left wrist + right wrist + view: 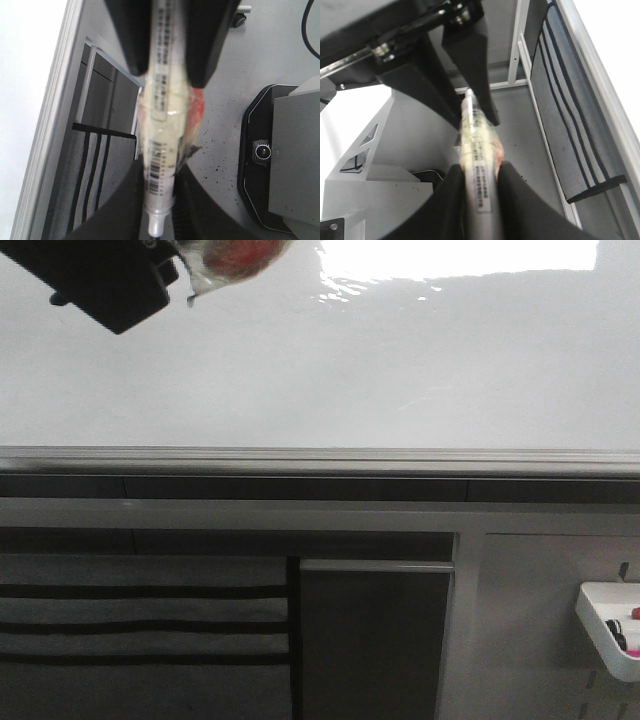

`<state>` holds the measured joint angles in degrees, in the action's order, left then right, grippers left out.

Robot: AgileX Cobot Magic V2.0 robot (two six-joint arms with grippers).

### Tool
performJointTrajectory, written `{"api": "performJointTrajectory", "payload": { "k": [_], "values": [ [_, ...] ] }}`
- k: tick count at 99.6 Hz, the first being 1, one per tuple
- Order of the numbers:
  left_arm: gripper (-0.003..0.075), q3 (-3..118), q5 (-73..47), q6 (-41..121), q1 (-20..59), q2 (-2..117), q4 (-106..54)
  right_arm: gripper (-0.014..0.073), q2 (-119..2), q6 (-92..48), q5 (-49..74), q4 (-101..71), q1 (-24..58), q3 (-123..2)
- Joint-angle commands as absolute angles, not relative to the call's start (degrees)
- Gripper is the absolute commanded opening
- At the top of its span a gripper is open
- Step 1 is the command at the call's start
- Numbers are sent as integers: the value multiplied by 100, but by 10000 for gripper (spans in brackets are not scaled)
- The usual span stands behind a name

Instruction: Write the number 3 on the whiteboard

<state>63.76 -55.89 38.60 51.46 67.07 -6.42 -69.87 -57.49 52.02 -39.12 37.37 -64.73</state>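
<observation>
The whiteboard (320, 370) fills the upper front view, glossy, with a bright light patch at the top. No number 3 shows on it. A marker (160, 115) with a barcode label, wrapped in clear tape with a red patch, is held by both grippers. My left gripper (161, 170) is shut on its lower barrel. My right gripper (167, 75) is shut on it further along. In the right wrist view my right gripper (477, 170) clamps the marker (475, 145), with my left gripper (472, 115) beyond. The front view shows the taped marker (235, 255) and a black gripper body at top left.
A grey metal rail (320, 458) runs under the board. Below hang a striped grey cloth (140, 620) and a dark panel (375, 640). A small white tray (605, 625) hangs at the lower right. A black robot base (265, 155) stands on the speckled floor.
</observation>
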Motion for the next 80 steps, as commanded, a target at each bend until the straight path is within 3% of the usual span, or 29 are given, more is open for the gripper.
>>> {"api": "performJointTrajectory", "payload": {
  "k": [1,11,19,30,40,59,80],
  "values": [
    [-17,6524,-5299,3818,5186,6625,-734,55,-6886,-5809,5039,-4162,3740,-6684],
    [3,6524,-5275,3818,5186,6625,-734,34,-6886,-5809,5043,-4162,3740,-6684],
    [85,6524,-5193,3818,5186,6625,-734,34,-6886,-5809,5043,-4162,3740,-6684],
    [295,6524,-5056,3818,5186,6604,-708,34,-6886,-5809,5043,-4162,3740,-6684],
    [413,6535,-5056,3806,5175,6525,-652,35,-6886,-5809,5002,-4080,3740,-6684],
    [422,6535,-5048,3362,5175,6022,-319,35,-6650,-5465,4926,-3506,3621,-6748],
    [422,6446,-5100,2401,5175,5225,0,35,-6050,-3849,5029,-2481,3022,-6786]
  ]
}}
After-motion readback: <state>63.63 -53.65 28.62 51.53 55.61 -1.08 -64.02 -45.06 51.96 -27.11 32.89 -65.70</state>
